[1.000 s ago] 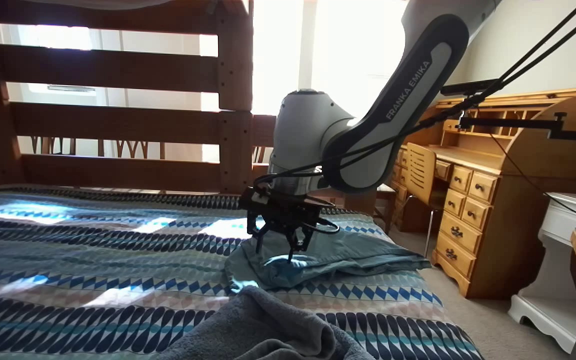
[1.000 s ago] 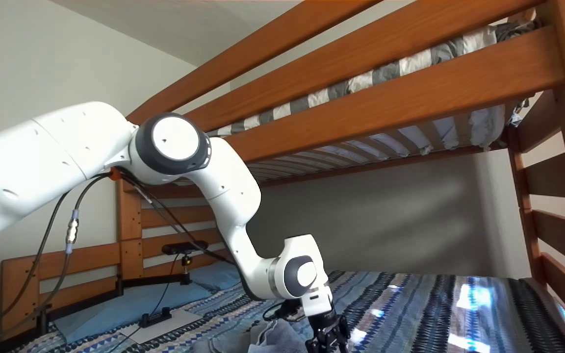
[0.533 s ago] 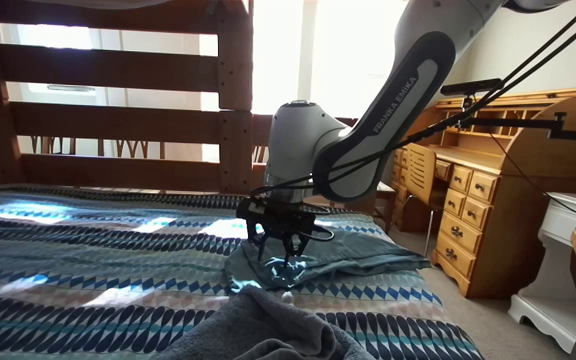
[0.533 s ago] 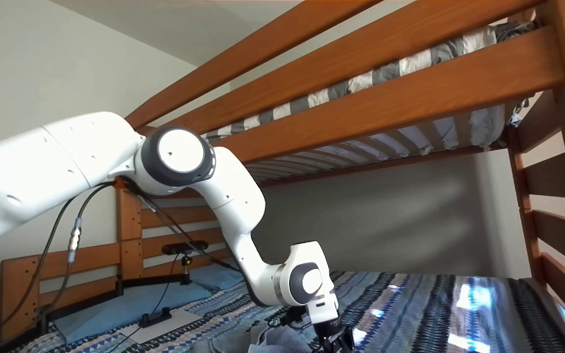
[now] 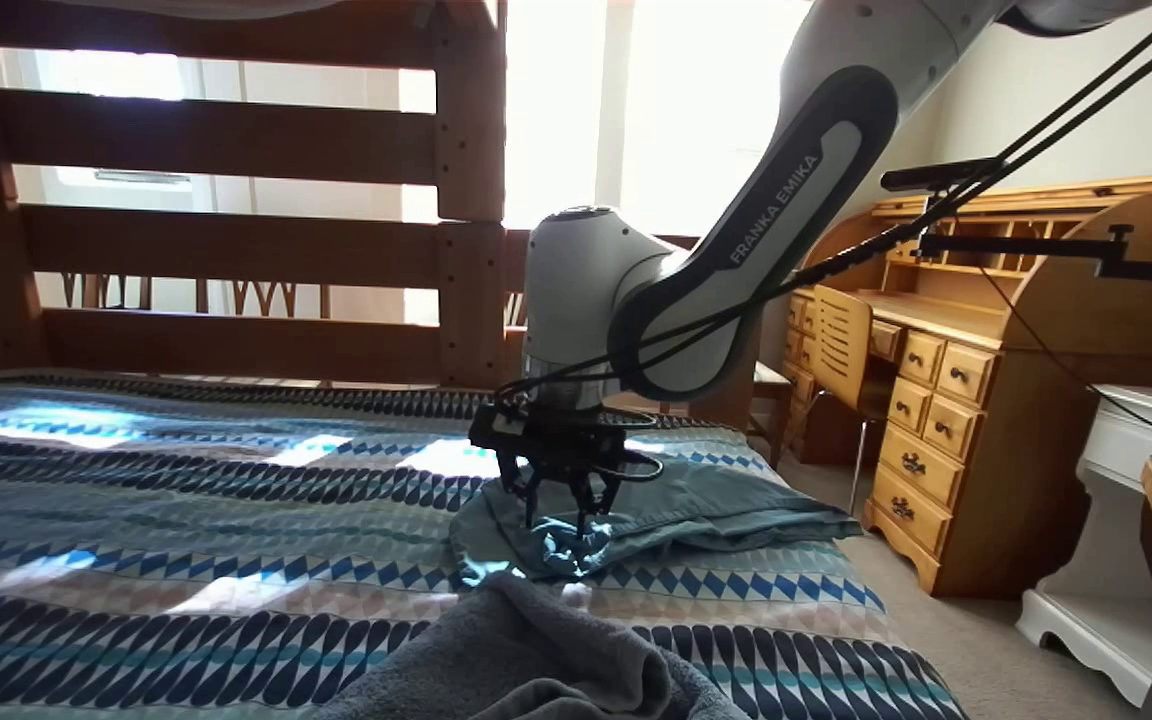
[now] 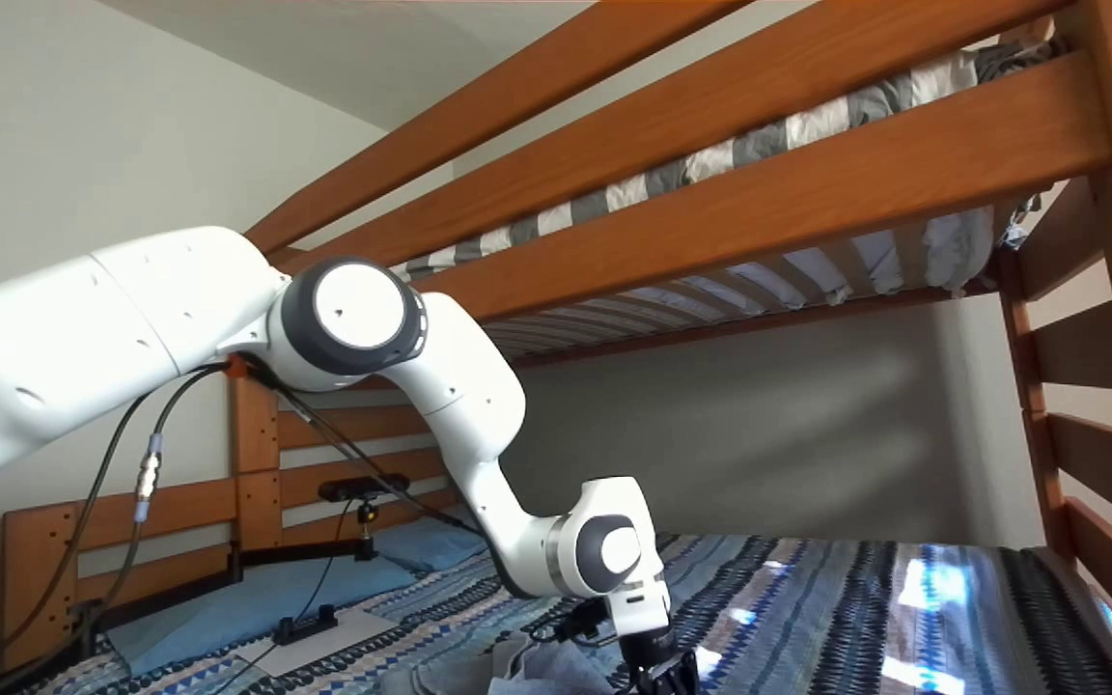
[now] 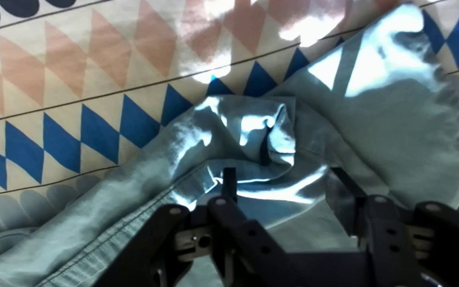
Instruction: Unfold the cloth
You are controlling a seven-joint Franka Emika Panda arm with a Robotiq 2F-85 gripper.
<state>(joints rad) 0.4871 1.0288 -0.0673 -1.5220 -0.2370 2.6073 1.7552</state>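
The teal cloth (image 5: 696,500) lies wrinkled and partly folded on the striped bedspread in an exterior view. In the wrist view the cloth (image 7: 405,127) fills the middle and right, with a raised sunlit fold (image 7: 253,131) and a stitched band running to the lower left. My gripper (image 5: 555,530) points down with its fingertips low at the sunlit folds. In the wrist view my gripper (image 7: 282,175) is open, its fingers apart with cloth below and between them. Whether the tips touch the cloth, I cannot tell. In an exterior view the gripper (image 6: 664,674) is cut off by the lower edge.
A darker grey fabric heap (image 5: 546,660) lies in front of the cloth. The bedspread (image 5: 186,560) lies under both. Wooden bed rails (image 5: 236,240) stand behind. An upper bunk (image 6: 759,193) hangs over the bed. A desk (image 5: 936,430) stands beyond the bed's right edge.
My gripper has lowered toward the cloth in an exterior view. Its fingers look a little closer together. Bright patches on the fold have changed; the cloth's outline looks the same.
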